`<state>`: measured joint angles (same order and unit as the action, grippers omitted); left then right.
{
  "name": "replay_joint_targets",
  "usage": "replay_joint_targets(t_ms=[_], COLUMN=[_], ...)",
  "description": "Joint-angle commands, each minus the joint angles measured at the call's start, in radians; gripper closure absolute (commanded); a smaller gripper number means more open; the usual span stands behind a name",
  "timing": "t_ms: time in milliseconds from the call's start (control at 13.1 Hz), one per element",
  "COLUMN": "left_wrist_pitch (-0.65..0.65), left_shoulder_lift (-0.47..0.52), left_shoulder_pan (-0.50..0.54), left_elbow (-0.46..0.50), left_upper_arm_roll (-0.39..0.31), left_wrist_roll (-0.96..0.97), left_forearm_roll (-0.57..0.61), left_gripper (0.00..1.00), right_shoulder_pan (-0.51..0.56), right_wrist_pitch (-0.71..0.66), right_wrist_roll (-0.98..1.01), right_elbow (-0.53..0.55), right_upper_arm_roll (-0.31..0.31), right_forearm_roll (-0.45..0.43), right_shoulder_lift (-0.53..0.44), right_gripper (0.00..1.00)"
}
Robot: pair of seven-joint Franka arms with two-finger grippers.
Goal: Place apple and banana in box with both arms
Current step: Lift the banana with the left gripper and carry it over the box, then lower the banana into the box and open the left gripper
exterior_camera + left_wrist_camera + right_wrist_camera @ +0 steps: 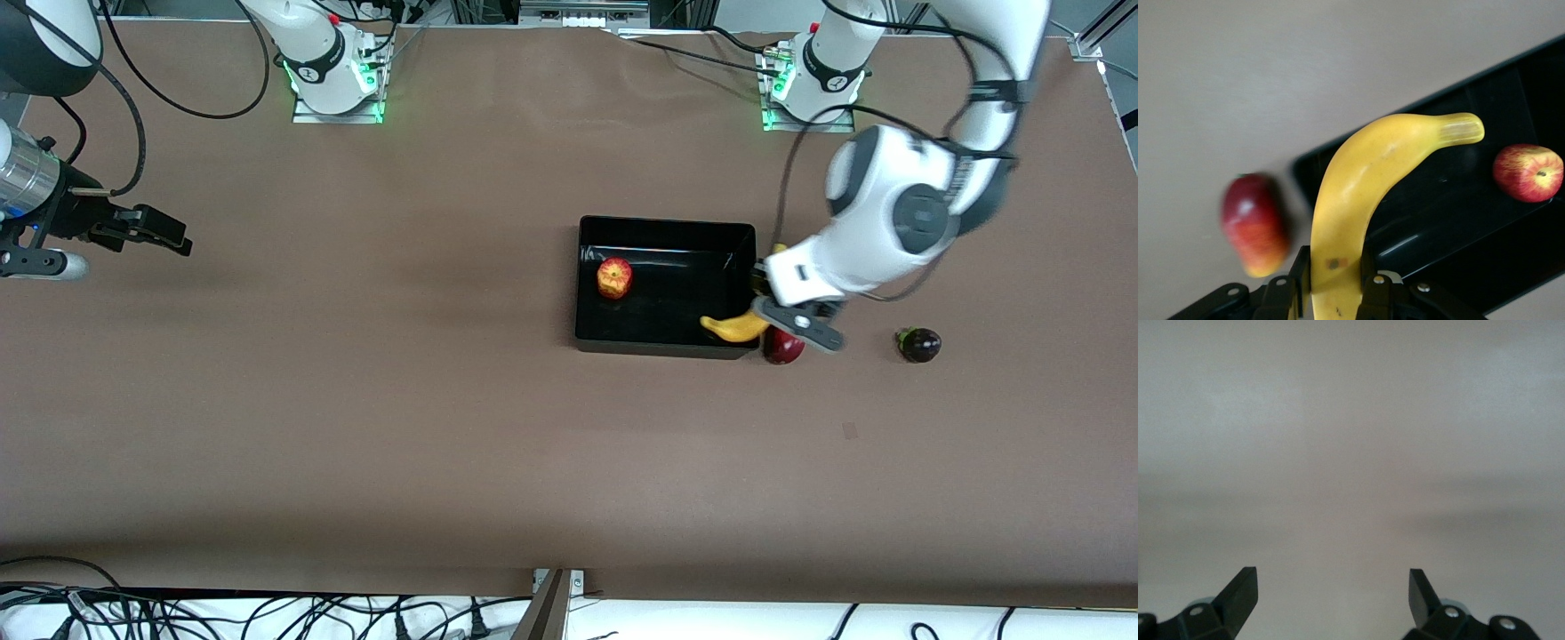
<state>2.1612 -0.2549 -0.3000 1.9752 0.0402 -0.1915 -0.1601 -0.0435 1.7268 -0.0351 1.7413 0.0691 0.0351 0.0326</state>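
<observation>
The black box (662, 229) stands mid-table toward the left arm's end. The apple (614, 277) lies inside it and also shows in the left wrist view (1528, 173). My left gripper (766, 307) is shut on the yellow banana (736, 327) and holds it over the box's wall at the left arm's end, its tip over the box floor; in the left wrist view the banana (1365, 193) stands between the fingers (1298, 277). My right gripper (164, 233) is open and empty at the right arm's end of the table; its wrist view shows only bare table between the fingertips (1241, 593).
A dark red and orange mango (783, 346) lies on the table just outside the box, under my left gripper; it shows in the left wrist view (1253, 223). A dark purple fruit (919, 344) lies farther toward the left arm's end.
</observation>
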Motion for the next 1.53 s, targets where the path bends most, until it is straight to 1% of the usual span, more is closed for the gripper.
replay_joint_targets(t_ms=[0,230,383,459,613,842,919,995,1072,1302,1378,1455], left_wrist_pitch=[0.113,0.212,0.252,0.262,0.264,0.264,0.264,0.263,0.263,0.252,0.247,0.217], left_shoulder_lift=[0.008,-0.059,-0.095,-0.102,-0.119,-0.136,-0.144,-0.15,-0.149,-0.094,-0.058,-0.011], left_shoulder_pan=[-0.066,-0.105,-0.116,-0.116,-0.116,-0.116,-0.116,-0.116,-0.116,-0.108,-0.099,-0.069], left_elbow=[0.097,0.1,0.099,0.1,0.102,0.117,0.117,0.117,0.123,0.119,0.119,0.111], left_upper_arm_roll=[-0.013,-0.013,-0.014,-0.014,-0.014,-0.014,-0.014,-0.014,-0.014,-0.014,-0.014,-0.014], left_wrist_roll=[0.084,0.086,0.073,0.072,0.072,0.07,0.072,0.073,0.086,0.086,0.083,0.084], left_forearm_roll=[-0.013,0.002,0.004,0.011,0.078,0.082,0.08,0.08,0.073,0.066,0.066,0.066], left_gripper=[1.0,1.0,1.0,1.0,1.0,1.0,0.83,0.47,0.0,0.0,0.0,0.0], right_shoulder_pan=[-0.001,-0.003,-0.001,-0.003,-0.003,-0.003,-0.003,-0.003,-0.003,-0.003,-0.003,-0.003], right_wrist_pitch=[-0.019,-0.019,-0.019,-0.019,-0.019,-0.018,-0.018,-0.018,-0.018,-0.018,-0.018,-0.018], right_wrist_roll=[0.0,0.0,0.001,-0.003,-0.003,0.0,0.004,0.0,-0.002,0.01,0.009,0.009], right_elbow=[-0.023,-0.023,-0.023,-0.023,-0.023,-0.023,-0.023,-0.025,-0.025,-0.023,-0.025,-0.025], right_upper_arm_roll=[0.003,0.003,0.003,0.001,0.001,0.001,0.001,0.001,0.001,0.001,0.001,0.001], right_forearm_roll=[0.017,0.016,0.016,0.016,0.016,0.016,0.016,0.016,0.014,0.014,0.014,0.013], right_shoulder_lift=[0.01,0.013,0.013,0.013,0.015,0.015,0.015,0.015,0.015,0.015,0.015,0.015], right_gripper=[0.0,0.0,0.0,0.0,0.0,0.0,0.0,0.0,0.0,0.0,0.0,0.0])
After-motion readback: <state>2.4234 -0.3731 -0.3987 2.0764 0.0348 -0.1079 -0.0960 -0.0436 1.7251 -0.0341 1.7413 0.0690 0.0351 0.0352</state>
